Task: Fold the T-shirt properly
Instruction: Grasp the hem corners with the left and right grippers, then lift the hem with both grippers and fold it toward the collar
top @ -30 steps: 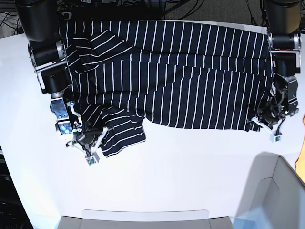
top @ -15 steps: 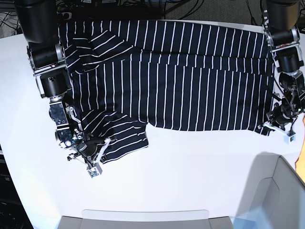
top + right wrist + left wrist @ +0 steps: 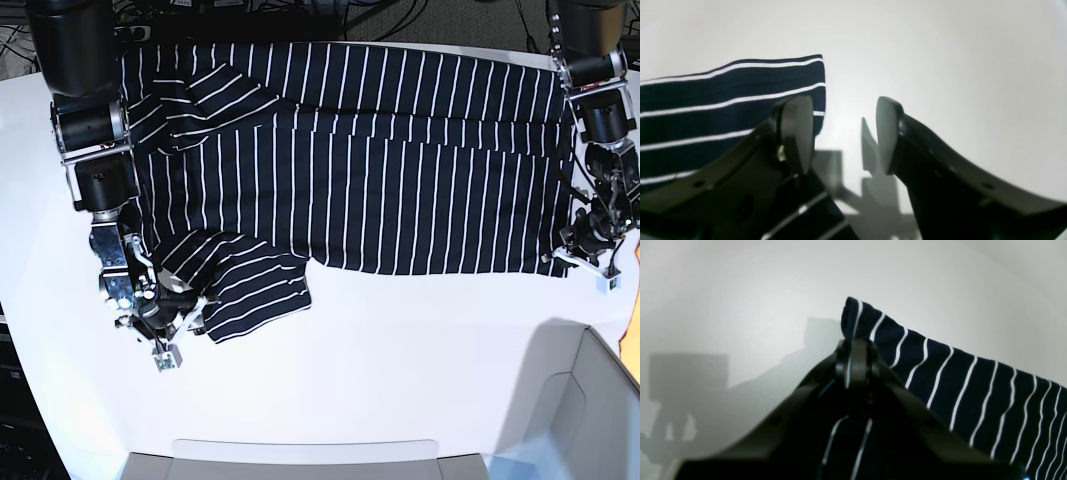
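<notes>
On the white table (image 3: 400,340) one T-shirt (image 3: 380,170) lies spread, mid-fold it seems: of two grippers, the left gripper (image 3: 856,350) pinches the shirt's corner shut, while the right gripper (image 3: 843,133) gapes empty beside its sleeve and likely must regrip before folding.
</notes>
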`<state>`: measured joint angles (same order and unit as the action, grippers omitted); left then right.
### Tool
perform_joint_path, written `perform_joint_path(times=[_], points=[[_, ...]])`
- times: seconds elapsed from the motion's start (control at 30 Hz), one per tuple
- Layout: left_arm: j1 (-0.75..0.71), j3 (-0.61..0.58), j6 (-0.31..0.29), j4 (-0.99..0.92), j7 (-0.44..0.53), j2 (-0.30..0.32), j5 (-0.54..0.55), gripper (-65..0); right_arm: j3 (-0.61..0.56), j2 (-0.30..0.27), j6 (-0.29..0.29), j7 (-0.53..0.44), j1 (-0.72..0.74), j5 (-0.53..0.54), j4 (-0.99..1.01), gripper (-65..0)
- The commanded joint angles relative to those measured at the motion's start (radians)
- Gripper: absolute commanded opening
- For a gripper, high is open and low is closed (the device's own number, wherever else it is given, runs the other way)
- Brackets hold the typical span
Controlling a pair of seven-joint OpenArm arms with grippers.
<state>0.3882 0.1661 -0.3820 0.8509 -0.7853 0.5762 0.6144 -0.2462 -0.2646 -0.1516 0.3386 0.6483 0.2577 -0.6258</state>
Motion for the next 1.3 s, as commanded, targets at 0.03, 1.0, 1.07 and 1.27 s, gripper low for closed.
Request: perform_joint_path(times=[0.03,1.0,1.07,1.27], points=[[0.025,0.005,0.001,0.017,0.022,0.023,0.009,-65.0,0.003,-0.005,0.008,-0.085,0.040,0.004,0.059,-34.5],[-0.011,0.008,0.001,0.020,0.017,0.001,0.009,-65.0,0.011,0.103,0.002,-0.218,0.015,-0.097,0.019,-34.5],[-0.011,0.008,0.001,0.020,0.017,0.001,0.009,-65.0,0.011,0.104,0.002,-0.217,0.005,-0.097,0.004,-34.5],[-0.011,0.008,0.001,0.020,0.022,0.001,0.009,-65.0,0.003,0.123,0.005,-0.215,-0.005,-0.100,0.027,-34.5]])
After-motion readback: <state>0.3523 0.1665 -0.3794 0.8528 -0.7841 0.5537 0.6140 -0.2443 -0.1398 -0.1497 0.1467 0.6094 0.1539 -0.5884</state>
